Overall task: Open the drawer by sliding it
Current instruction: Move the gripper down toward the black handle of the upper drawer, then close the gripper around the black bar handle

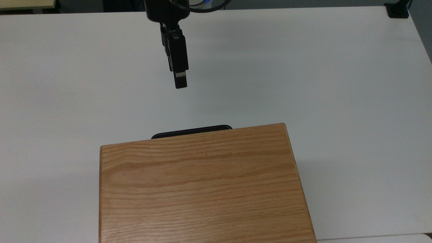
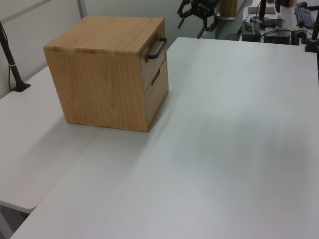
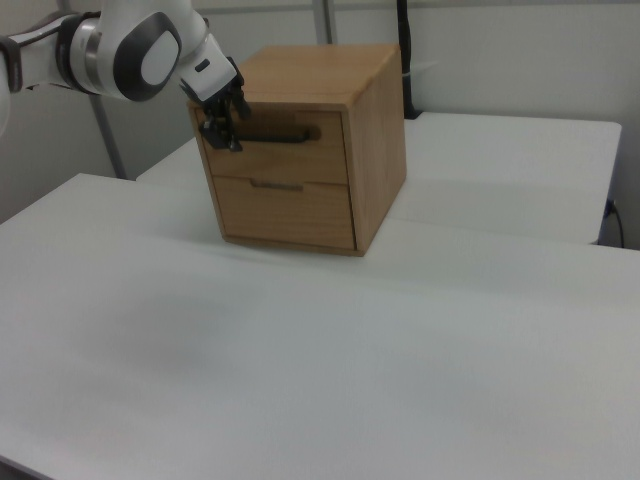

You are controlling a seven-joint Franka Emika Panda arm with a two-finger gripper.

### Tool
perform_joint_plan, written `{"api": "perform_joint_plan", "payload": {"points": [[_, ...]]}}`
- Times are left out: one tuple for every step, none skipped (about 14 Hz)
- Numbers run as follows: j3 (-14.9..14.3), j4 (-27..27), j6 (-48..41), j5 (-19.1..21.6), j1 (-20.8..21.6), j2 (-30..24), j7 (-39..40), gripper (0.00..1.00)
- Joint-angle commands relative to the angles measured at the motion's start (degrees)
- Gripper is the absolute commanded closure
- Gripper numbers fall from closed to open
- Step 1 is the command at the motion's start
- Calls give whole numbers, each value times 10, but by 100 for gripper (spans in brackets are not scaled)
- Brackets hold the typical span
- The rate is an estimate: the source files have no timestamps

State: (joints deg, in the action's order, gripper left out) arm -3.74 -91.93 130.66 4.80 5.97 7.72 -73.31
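The drawer (image 3: 281, 153) is the upper one of a light oak cabinet (image 1: 202, 185), its front flush with the cabinet face. Its long black bar handle (image 3: 272, 133) also peeks out past the top board's far edge (image 1: 191, 131) and at the front's upper corner (image 2: 156, 48). My gripper (image 1: 180, 83) hangs in the air above the white table, apart from the handle, turned so one finger lies over the other in the top view. In the left view my gripper (image 2: 191, 28) has its fingers spread, open and empty. In the right view my gripper (image 3: 224, 132) hovers near the handle's left end.
A second drawer (image 3: 287, 211) sits below the first. The cabinet stands on a white table (image 1: 303, 67). A black clamp (image 1: 397, 10) sits at the table's far right corner in the top view, and a black post (image 2: 11, 59) stands left of the cabinet in the left view.
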Motion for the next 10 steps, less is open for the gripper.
{"api": "perform_joint_plan", "payload": {"points": [[-35,41,43,14,40,48,-30,26],[-49,66,43,13,53,73,-39,26],[-50,73,44,13,52,84,-41,26],[-50,75,46,12,51,91,-41,27],[-50,76,49,12,50,96,-42,29],[-50,87,70,12,52,114,-42,34],[-49,89,92,11,52,124,-41,37],[-48,89,111,11,53,135,-41,38],[-48,89,123,10,53,142,-41,38],[-47,90,135,10,53,149,-41,40]]}}
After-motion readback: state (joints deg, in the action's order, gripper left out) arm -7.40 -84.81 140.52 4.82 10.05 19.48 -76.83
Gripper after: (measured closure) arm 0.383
